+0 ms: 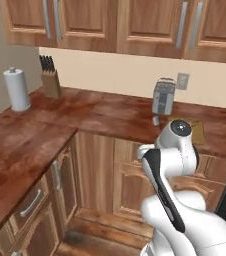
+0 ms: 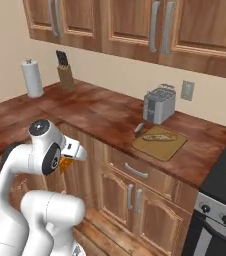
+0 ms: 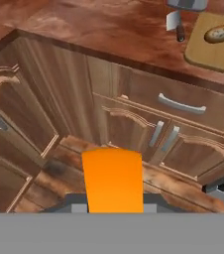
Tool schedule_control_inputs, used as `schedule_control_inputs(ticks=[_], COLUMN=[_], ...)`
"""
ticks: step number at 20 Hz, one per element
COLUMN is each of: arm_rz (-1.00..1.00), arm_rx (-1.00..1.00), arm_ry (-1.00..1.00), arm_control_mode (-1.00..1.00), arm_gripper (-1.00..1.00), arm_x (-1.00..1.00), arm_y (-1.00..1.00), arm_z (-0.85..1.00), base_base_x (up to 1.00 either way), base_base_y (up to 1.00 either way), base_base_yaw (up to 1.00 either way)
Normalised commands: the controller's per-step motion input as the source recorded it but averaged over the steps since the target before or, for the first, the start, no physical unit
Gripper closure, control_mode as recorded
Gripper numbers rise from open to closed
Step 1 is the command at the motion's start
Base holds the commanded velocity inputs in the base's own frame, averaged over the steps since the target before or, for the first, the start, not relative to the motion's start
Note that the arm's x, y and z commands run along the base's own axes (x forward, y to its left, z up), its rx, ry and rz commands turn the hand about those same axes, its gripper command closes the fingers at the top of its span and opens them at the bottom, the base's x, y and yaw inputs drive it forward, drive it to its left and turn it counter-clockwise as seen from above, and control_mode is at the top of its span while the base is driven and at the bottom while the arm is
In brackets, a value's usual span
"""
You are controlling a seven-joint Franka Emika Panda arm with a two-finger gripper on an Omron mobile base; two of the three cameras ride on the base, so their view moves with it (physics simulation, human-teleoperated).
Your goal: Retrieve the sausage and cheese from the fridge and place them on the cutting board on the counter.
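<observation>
My gripper (image 2: 69, 154) is shut on the cheese (image 3: 113, 179), an orange-yellow wedge that stands up between the fingers at the bottom of the hand view. A corner of the cheese (image 2: 63, 164) also peeks out beside the wrist. The hand hangs in front of the lower cabinets, above counter height. The counter (image 2: 100, 112) carries the tan cutting board (image 2: 161, 141) at its right end, by the toaster; the board (image 3: 210, 44) lies at the top right, well ahead of the hand. A tan loaf-like piece (image 3: 222, 32) lies on the board. The sausage and the fridge are out of view.
A silver toaster (image 2: 159, 104) stands behind the board, and a small cleaver (image 3: 176, 24) lies left of it. A paper towel roll (image 1: 17, 89) and knife block (image 1: 50, 80) sit in the far corner. A black stove (image 2: 224, 176) adjoins the counter's right end.
</observation>
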Motion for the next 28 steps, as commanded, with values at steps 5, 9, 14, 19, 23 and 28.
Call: schedule_control_inputs(ticks=[5, 9, 14, 19, 23, 28], arm_rz=[0.00, 0.00, 0.00, 0.00, 0.00, 0.00], arm_rx=[0.00, 0.00, 0.00, 0.00, 0.00, 0.00], arm_ry=[0.00, 0.00, 0.00, 0.00, 0.00, 0.00], arm_control_mode=[1.00, 1.00, 1.00, 1.00, 1.00, 1.00], arm_gripper=[1.00, 1.00, 1.00, 1.00, 1.00, 1.00], arm_x=[0.00, 0.00, 0.00, 0.00, 0.00, 0.00], arm_y=[0.00, 0.00, 0.00, 0.00, 0.00, 0.00], arm_z=[0.00, 0.00, 0.00, 0.00, 0.00, 0.00], base_base_x=[0.95, 0.80, 0.46, 0.72, 0.81, 0.00], base_base_y=[0.74, 0.40, -0.24, -0.10, 0.10, 0.00], base_base_yaw=[-0.71, -0.69, -0.35, -0.22, -0.06, 0.00])
